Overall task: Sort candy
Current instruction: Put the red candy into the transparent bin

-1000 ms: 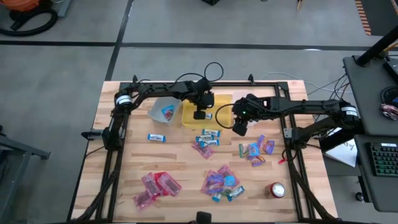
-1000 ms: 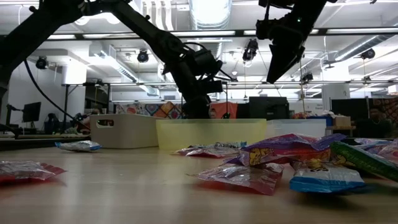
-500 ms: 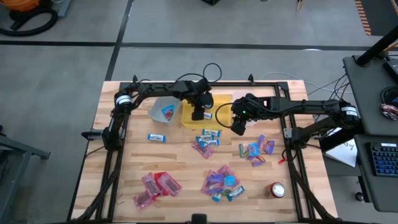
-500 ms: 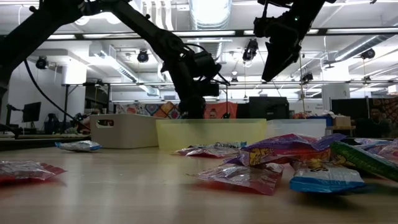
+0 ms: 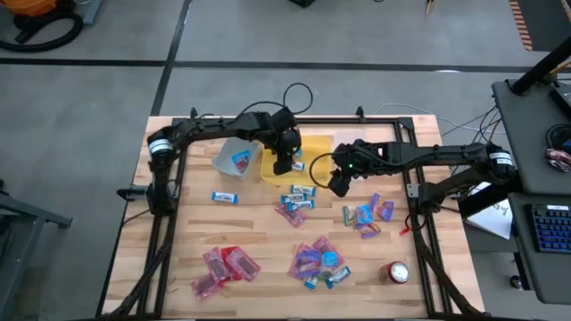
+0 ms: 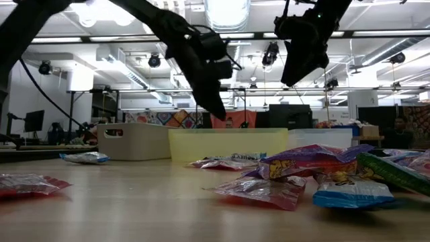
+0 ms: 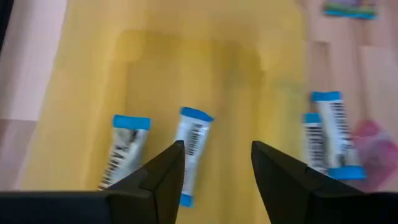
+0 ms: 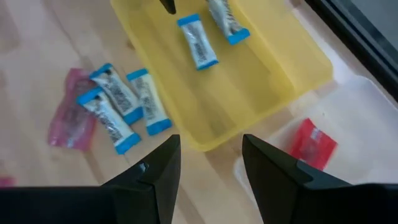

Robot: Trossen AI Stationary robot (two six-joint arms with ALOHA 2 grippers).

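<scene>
Spread and empty, my left gripper (image 7: 214, 165) hangs over the yellow bin (image 5: 287, 163), where two blue-and-white candies (image 7: 193, 149) lie on the bin's floor below my fingers. My right gripper (image 8: 208, 162) hovers just beside that bin's near corner, its fingers parted too, holding nothing.

More blue-and-white candy sits just outside the bin on the wood (image 8: 118, 106), beside a pink wrapper (image 8: 69, 118). A red piece (image 8: 312, 143) rests in a clear bin (image 8: 348, 124) next to the yellow one. A white bin (image 5: 235, 157) on the other side holds a blue piece.

My table (image 5: 259, 232) is pale wooden planking framed by dark rails. Candy is scattered across it — red-pink pieces (image 5: 223, 265) near the front left, a mixed blue-purple heap (image 5: 317, 261) at front centre, another cluster (image 5: 368, 214) to the right, a lone blue-and-white piece (image 5: 224, 197) well apart on the left. A red and silver can (image 5: 396, 272) stands near the front right corner.

Around the table lies grey floor; a desk with a keyboard (image 5: 551, 227) stands at the right. Level across the table, the room shows ceiling lights (image 6: 225, 12) and monitors (image 6: 289, 114).
</scene>
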